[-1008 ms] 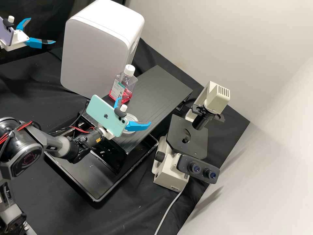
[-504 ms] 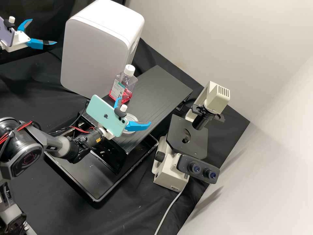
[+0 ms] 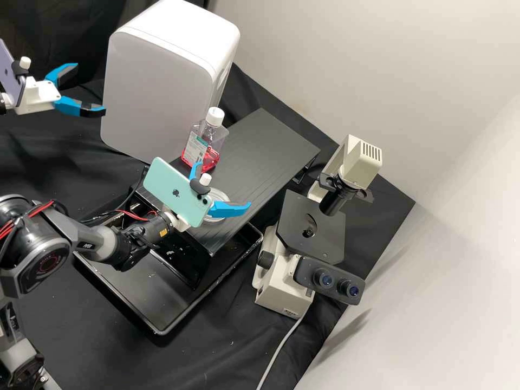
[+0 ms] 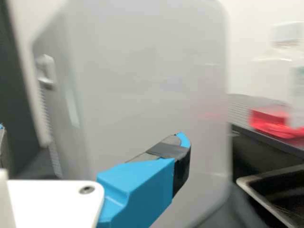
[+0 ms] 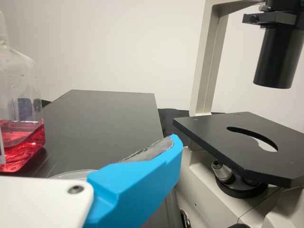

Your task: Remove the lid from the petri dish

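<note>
High view: right end effector (image 3: 214,189) wide over the petri dish (image 3: 219,194) on the black platform (image 3: 260,146), left end effector (image 3: 76,89) wide; left wrist view: white box (image 4: 142,85); right wrist view: lid (image 5: 71,174) likely light, slick, brittle, so pinch its rim.

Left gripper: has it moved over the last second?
Yes. In the high view the left gripper has shifted down and slightly right, closing on the white box.
</note>
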